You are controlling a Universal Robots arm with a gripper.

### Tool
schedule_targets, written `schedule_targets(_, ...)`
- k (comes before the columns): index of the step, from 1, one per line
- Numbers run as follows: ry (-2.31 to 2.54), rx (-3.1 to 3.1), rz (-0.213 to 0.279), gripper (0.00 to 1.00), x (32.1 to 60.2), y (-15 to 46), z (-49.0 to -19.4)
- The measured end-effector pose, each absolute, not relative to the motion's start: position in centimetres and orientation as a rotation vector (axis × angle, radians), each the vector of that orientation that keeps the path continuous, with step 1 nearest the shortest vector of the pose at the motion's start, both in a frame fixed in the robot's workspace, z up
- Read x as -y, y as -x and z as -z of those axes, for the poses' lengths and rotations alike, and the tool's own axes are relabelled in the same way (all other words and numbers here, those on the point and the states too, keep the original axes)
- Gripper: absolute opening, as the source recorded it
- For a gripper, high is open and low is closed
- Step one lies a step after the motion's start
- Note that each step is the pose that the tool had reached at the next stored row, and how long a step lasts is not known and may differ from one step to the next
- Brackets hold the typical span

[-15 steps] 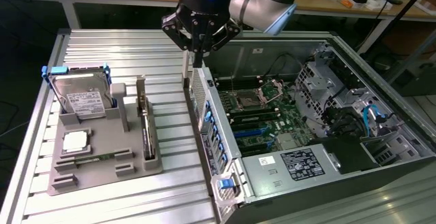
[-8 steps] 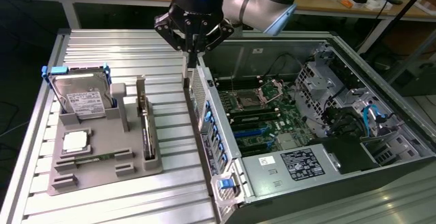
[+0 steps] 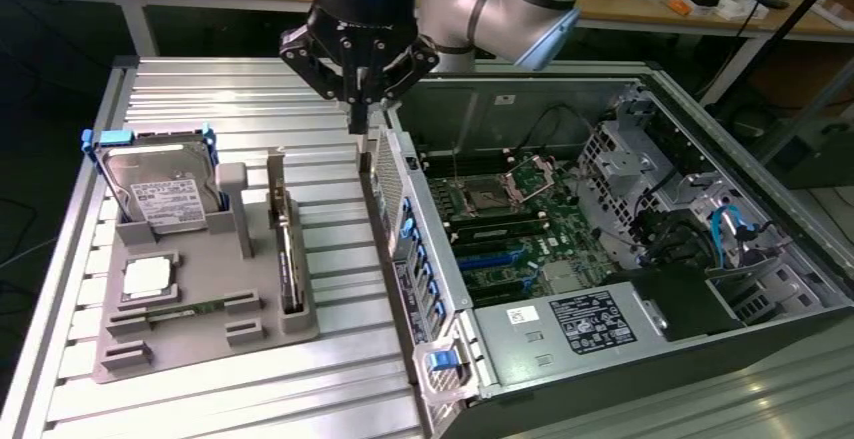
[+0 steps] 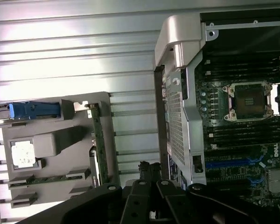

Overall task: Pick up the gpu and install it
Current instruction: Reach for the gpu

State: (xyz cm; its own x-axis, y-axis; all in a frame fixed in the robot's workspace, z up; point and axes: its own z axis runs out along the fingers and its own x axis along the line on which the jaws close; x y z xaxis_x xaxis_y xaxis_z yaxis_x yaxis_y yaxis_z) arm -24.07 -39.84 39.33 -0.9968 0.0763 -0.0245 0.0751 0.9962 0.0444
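Note:
The gpu (image 3: 284, 249) is a thin dark card standing on edge in a slot of the grey holder (image 3: 200, 309), beside the hard drive (image 3: 160, 197). In the wrist view the gpu (image 4: 96, 144) stands at the holder's (image 4: 56, 140) edge nearest the computer case. My gripper (image 3: 358, 127) hangs shut and empty above the gap beside the case's side wall (image 3: 400, 219), to the side of the gpu and apart from it. Its dark fingertips (image 4: 149, 169) sit close together over the gap between holder and case.
The open computer case (image 3: 747, 189) lies on the exterior view's right with the motherboard (image 3: 514, 229) and its CPU socket (image 4: 249, 100) exposed. The holder also carries a processor chip (image 3: 147, 277) and a green memory stick (image 4: 46, 178). Ribbed metal tabletop (image 3: 240, 389) surrounds the holder.

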Motion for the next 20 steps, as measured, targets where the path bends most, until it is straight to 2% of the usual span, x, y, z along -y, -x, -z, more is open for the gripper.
schedule_targets(20, -0.118, -3.113, -0.068, 0.11, 39.8, 28.4, -39.3)
